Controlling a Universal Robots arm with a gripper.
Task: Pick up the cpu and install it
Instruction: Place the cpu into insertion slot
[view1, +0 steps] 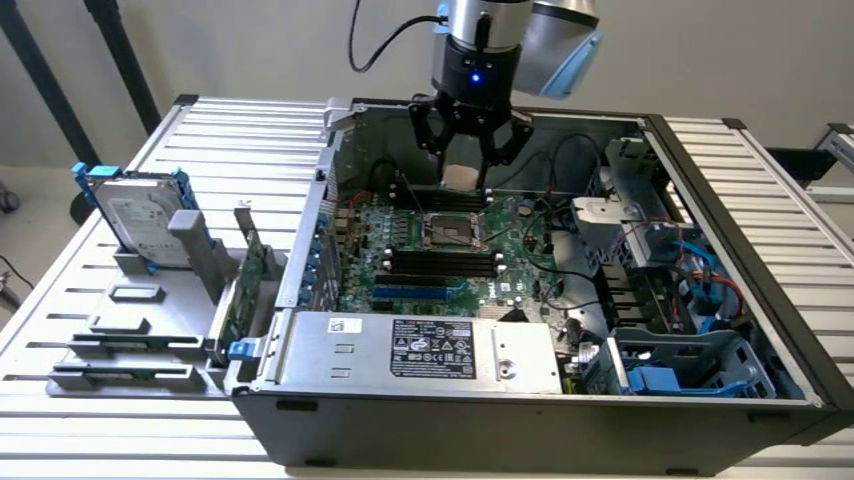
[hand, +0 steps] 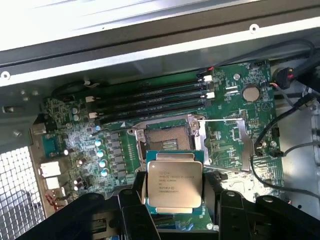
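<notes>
While end effector (view1: 465, 180) grips cpu (hand: 174, 185) by opposite edges, it sits level, metal top facing wrist camera, above motherboard (hand: 235, 130) near open socket (hand: 167, 137) inside computer case (view1: 534, 425).

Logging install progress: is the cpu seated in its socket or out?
Out. The gripper holds the cpu above the motherboard, and the socket beneath lies open and empty.

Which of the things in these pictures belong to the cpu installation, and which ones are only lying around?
Belong to the job:
- the cpu, held in the gripper
- the open socket on the motherboard

Just lying about:
- the hard drive with blue brackets
- the grey holder blocks
- the silver box with a label
</notes>
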